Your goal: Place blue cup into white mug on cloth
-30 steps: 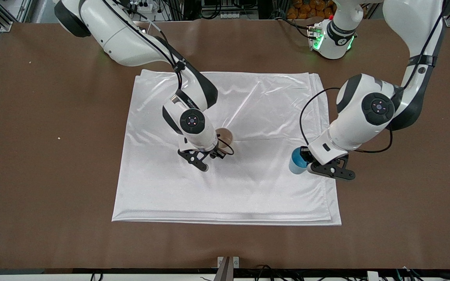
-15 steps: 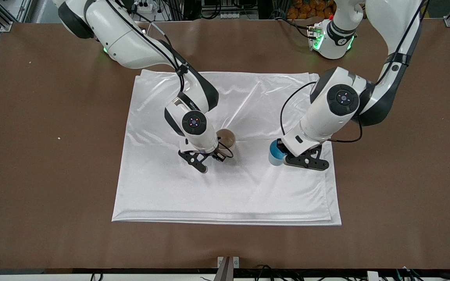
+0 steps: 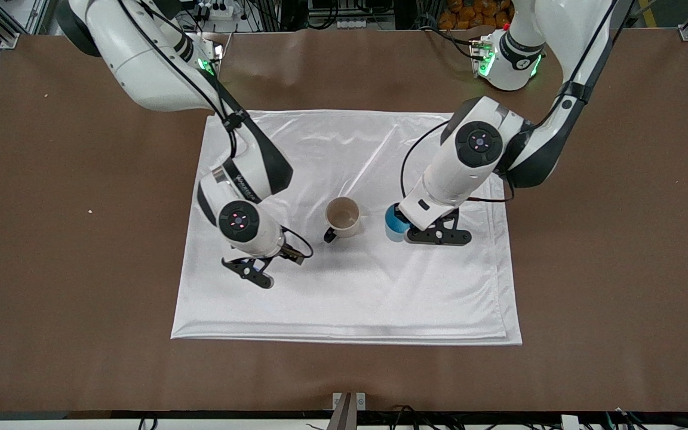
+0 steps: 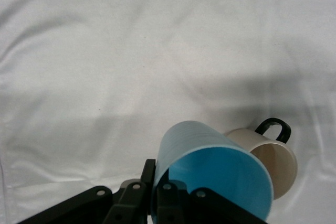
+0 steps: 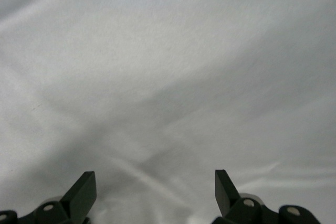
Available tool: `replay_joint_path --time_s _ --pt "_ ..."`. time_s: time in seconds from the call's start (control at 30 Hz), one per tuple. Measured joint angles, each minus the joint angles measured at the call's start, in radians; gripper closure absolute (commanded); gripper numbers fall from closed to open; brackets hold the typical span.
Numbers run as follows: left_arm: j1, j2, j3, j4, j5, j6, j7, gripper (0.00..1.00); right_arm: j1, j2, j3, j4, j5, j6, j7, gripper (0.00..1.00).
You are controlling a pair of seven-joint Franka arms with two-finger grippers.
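Front view: left gripper (image 3: 405, 230) clamps the blue cup (image 3: 396, 223) at its rim, cup in the air over the cloth (image 3: 350, 298), just beside the white mug (image 3: 343, 216) toward the left arm's end of the table. Cup and mug look apart, small gap between them. Left wrist view shows the blue cup (image 4: 210, 174) tilted, mouth facing the camera, one finger inside the rim and one outside, jaws narrow on the wall. White mug (image 4: 270, 163) sits just past the cup's rim there, not in the jaws.

Right gripper (image 3: 272, 266) hovers over the cloth toward the right arm's end, well clear of the mug. Right wrist view: right gripper (image 5: 155, 192) jaws wide apart, nothing between them, only bare cloth (image 5: 168, 77) below.

Mug stands upright on the cloth near its middle, handle pointing toward the front camera and a bit toward the right arm's end.

Writing: small lettering on the right arm's dark wrist band, too small to read. No readable labels on cup, mug or cloth.

Materials and shapes: cup is light blue, smooth, tapered, no handle, brighter blue inside. Mug is cream-white, cylindrical, pale tan inside, small black loop handle. Cloth is shiny white satin-like, rectangular, folded in layers with stacked edges showing, light wrinkles and creases. Table (image 3: 619, 269) top is matte brown. Gripper fingers are black, arms glossy white with black joints.
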Motion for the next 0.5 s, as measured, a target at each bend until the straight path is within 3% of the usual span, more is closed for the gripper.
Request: replay_joint_path --time_s 0.5 --pt "-0.157 0.071 0.009 0.065 0.002 0.002 -0.219 1.00 -0.174 -0.122 -0.002 0.004 0.000 -0.230 -0.439 0.00"
